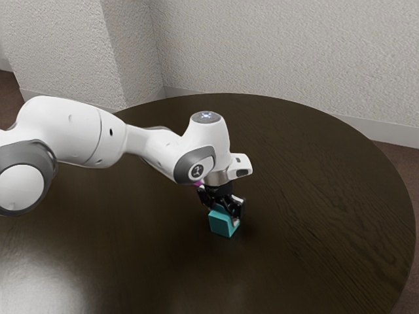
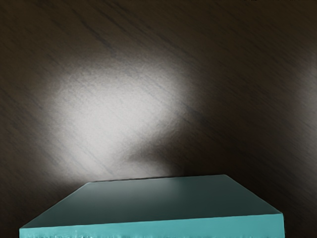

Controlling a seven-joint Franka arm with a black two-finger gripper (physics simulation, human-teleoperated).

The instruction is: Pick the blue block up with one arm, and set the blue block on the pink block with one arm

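The gripper (image 1: 230,212) hovers just over the blue block (image 1: 221,226), lower centre of the round table (image 1: 314,196) (whether clamped cannot be told).

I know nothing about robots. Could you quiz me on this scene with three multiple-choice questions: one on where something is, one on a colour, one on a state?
1. Where is the small blue-green cube?
A) right under the arm's black jaws
B) at the table's edge beside the wall
C) on the floor

2. What colour is the round wooden table?
A) white
B) red
C) dark brown

3. How does the white robot arm stand?
A) folded back off the table
B) reaching over the table, hand pointing down
C) lying flat on the tabletop

Answers:
1 A: the exterior view shows the jaws at the cube's top.
2 C: both views show dark grained wood.
3 B: it extends from the exterior view's left and bends down over the cube.
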